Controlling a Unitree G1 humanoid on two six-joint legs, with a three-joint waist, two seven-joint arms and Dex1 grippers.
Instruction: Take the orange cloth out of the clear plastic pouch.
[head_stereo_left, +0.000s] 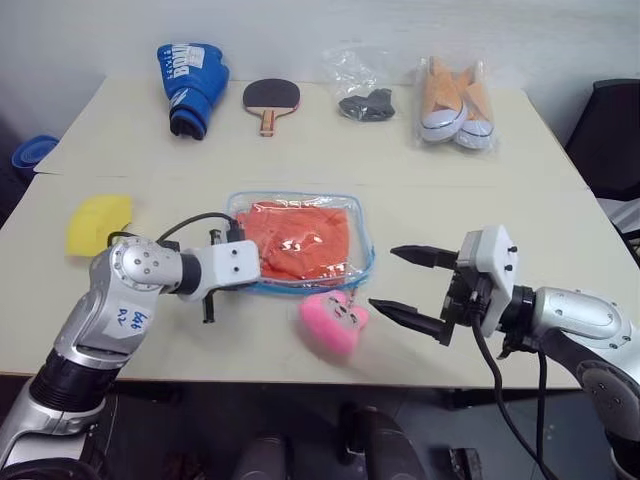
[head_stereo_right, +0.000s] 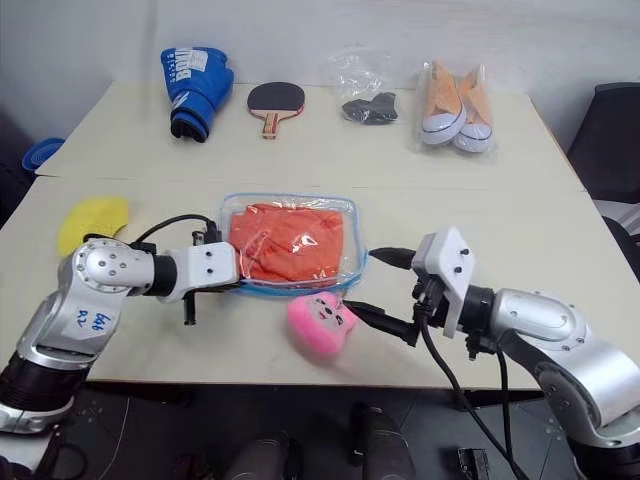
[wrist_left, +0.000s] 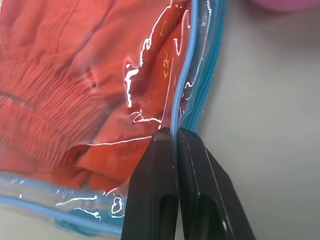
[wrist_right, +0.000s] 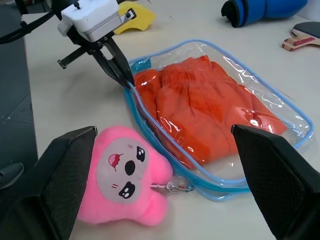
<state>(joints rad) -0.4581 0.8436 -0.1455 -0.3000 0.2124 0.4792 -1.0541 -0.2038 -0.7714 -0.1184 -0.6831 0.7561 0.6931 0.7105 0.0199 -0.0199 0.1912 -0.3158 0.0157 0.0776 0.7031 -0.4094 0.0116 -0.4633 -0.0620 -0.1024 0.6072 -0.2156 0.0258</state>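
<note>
**Left hand clamped on the pouch edge, cloth inside**

The clear plastic pouch (head_stereo_left: 300, 243) lies flat on the counter (head_stereo_left: 520, 210), near its front edge and about in the middle. The orange cloth (head_stereo_left: 297, 240) is folded inside the pouch and fills most of it. A pink plush charm (head_stereo_left: 333, 321) is joined to the pouch by a small chain and lies on the counter just beside the pouch's near edge.

The left hand (wrist_right: 122, 75) reaches to the pouch from the robot's left. Its two black fingers (wrist_left: 155, 190) are pressed together on the light-blue trim at the near left corner of the pouch, so the hand is clamped on the pouch edge. The zipper line runs beside the fingers.

The right hand (head_stereo_left: 405, 285) hovers above the counter to the right of the charm, pointing toward the pouch. Its fingers stand wide apart and hold nothing; it touches neither the pouch nor the charm.

At the far side of the counter lie a blue boxing glove (head_stereo_left: 193, 85), a table tennis paddle (head_stereo_left: 270, 100), a thin bag with a dark item (head_stereo_left: 362, 88) and a bag with orange shoes (head_stereo_left: 455, 103). A yellow sponge (head_stereo_left: 98, 222) lies at the left, well apart from the pouch.
</note>
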